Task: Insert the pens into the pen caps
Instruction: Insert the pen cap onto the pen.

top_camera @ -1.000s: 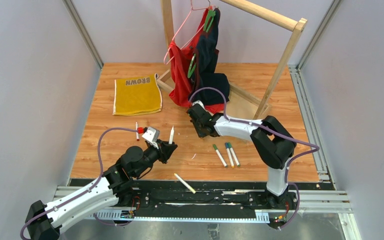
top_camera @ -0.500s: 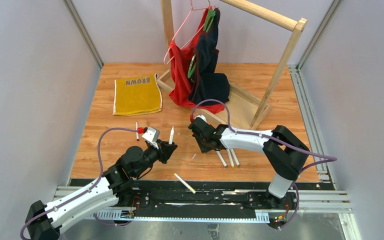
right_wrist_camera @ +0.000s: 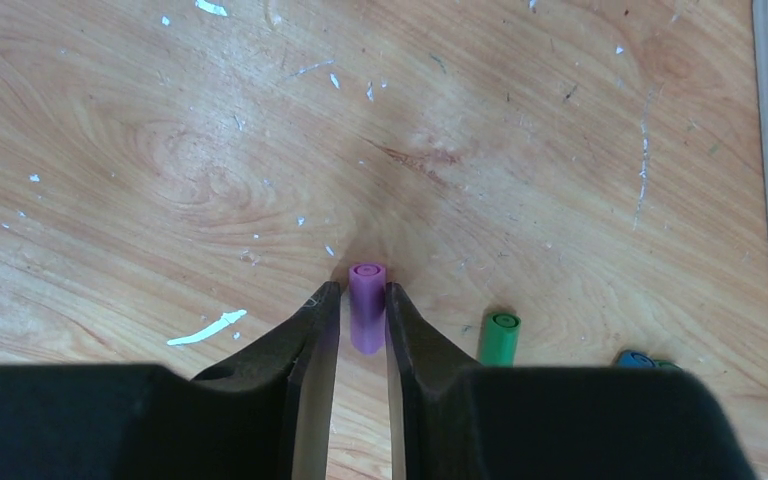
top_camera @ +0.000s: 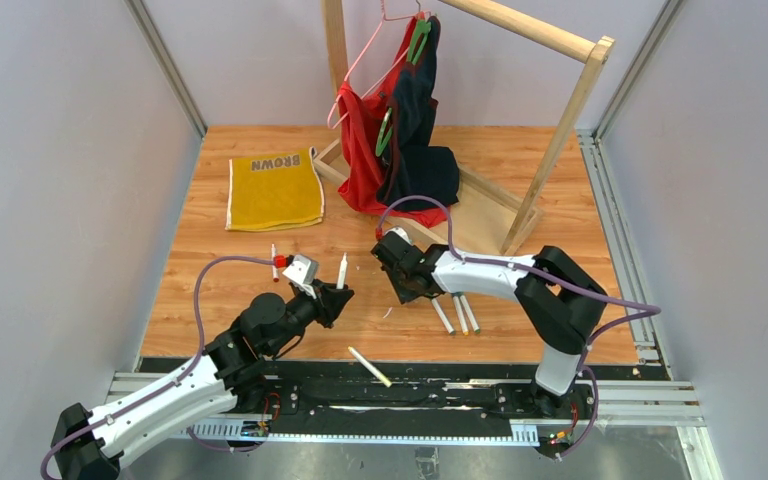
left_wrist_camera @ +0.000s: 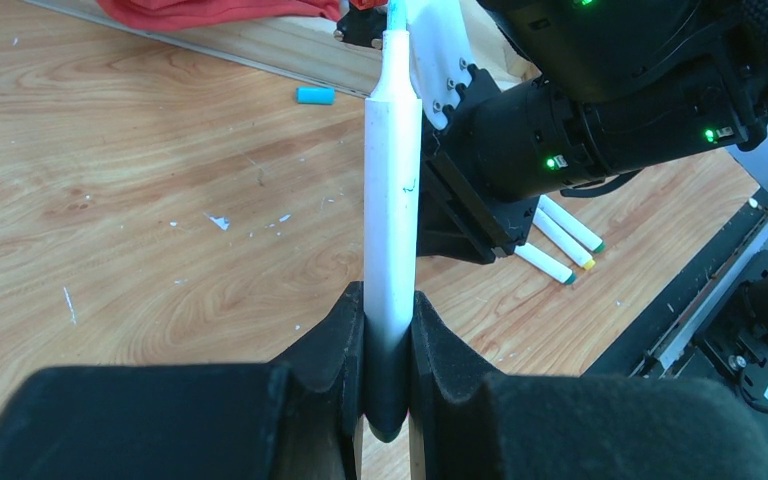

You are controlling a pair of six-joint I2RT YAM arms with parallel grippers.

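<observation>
My left gripper (top_camera: pixel 337 291) is shut on a white pen (left_wrist_camera: pixel 392 190) and holds it upright above the table; it also shows in the top view (top_camera: pixel 342 268). My right gripper (right_wrist_camera: pixel 363 300) is low over the wood, its fingertips part open around a small purple cap (right_wrist_camera: pixel 366 312). Three capped pens (top_camera: pixel 458 314) lie side by side under the right forearm; a green capped end (right_wrist_camera: pixel 498 338) lies just right of my right fingers. A teal cap (left_wrist_camera: pixel 314 95) lies loose near the red cloth. One pen (top_camera: pixel 273 252) lies at the left, another (top_camera: pixel 369 366) on the black front rail.
A yellow towel (top_camera: pixel 275 190) lies at the back left. A wooden rack (top_camera: pixel 560 120) with red and dark clothes (top_camera: pixel 400 140) on hangers stands at the back centre, its base frame on the table. White scraps dot the wood.
My right gripper has come forward from the rack's base, and its forearm now covers the capped ends of the three pens. My left gripper and its pen have not moved.
</observation>
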